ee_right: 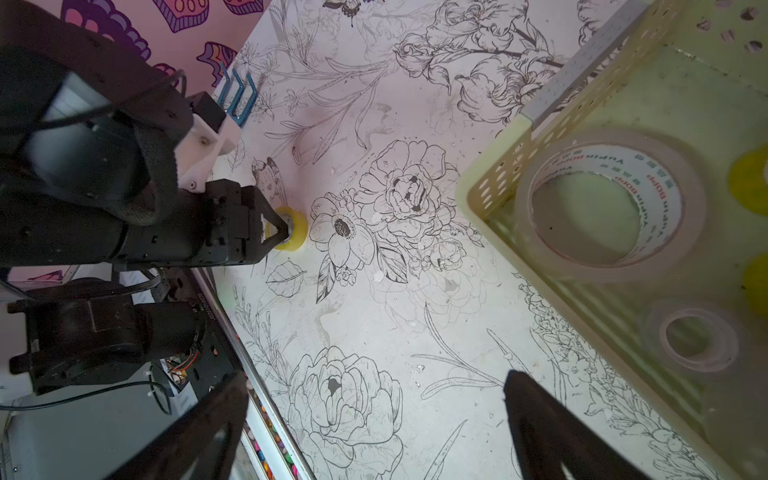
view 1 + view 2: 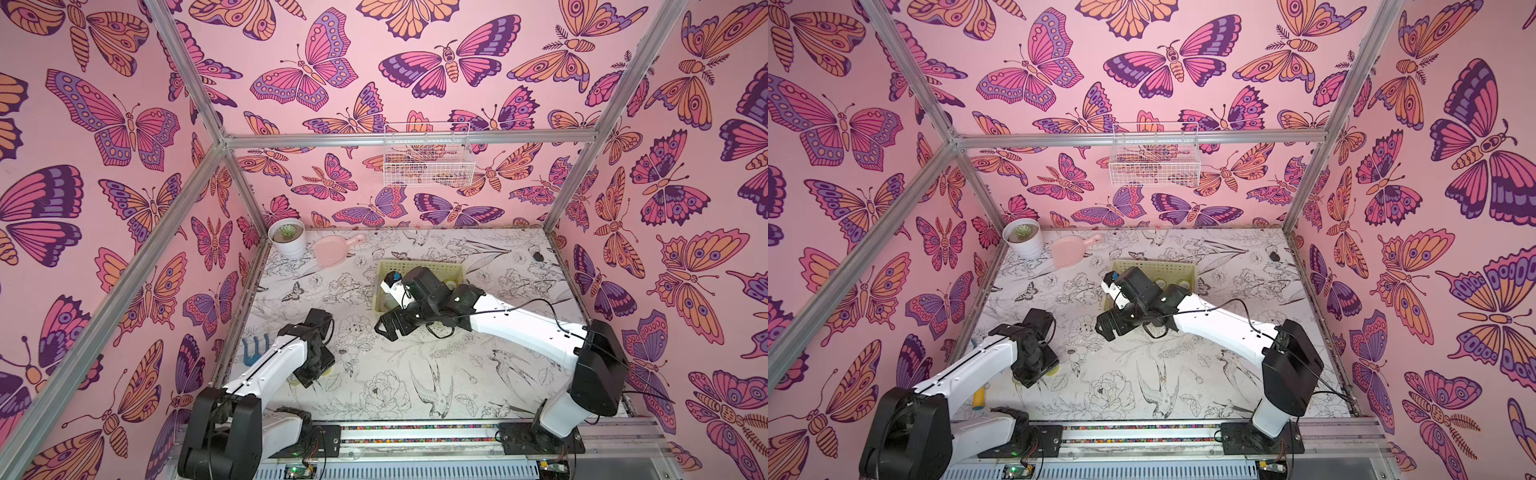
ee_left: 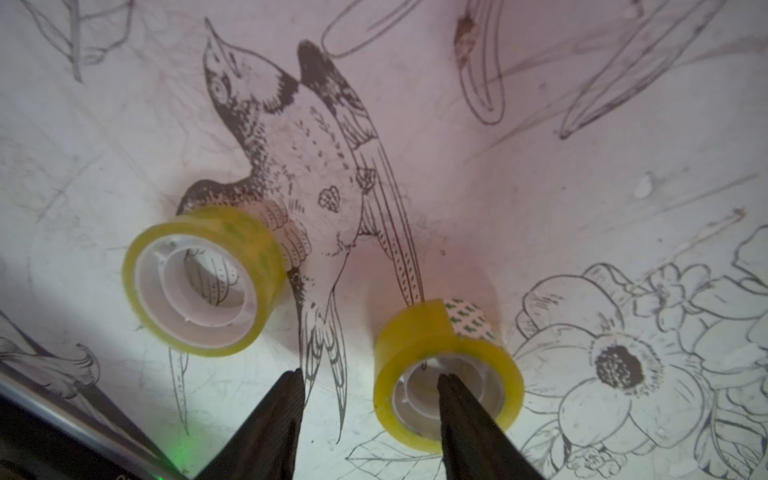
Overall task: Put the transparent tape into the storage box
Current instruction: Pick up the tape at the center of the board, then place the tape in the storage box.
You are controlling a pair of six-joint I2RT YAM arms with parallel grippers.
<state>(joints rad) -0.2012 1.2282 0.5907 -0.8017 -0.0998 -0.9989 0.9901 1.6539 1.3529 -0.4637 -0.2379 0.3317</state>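
Fingers (image 3: 282, 415) half spread, the left gripper (image 3: 370, 374) straddles the wall of a yellow-tinted transparent tape roll (image 3: 415, 332) on the table (image 3: 540, 187), well left of the storage box (image 2: 419, 266). One tip is inside the core, the other outside, not touching. A second yellow-tinted roll (image 3: 249, 245) lies free, also well left of the box. Inside the box sit a large clear roll (image 1: 690, 232) and a small clear roll (image 1: 656, 334). At the box's near-left corner hangs the right gripper (image 1: 374, 386), fingers spread wide, empty.

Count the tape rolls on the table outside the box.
2. One roll has a finger of the left gripper inside its core; the other roll lies beside it, untouched. The arms may hide more.
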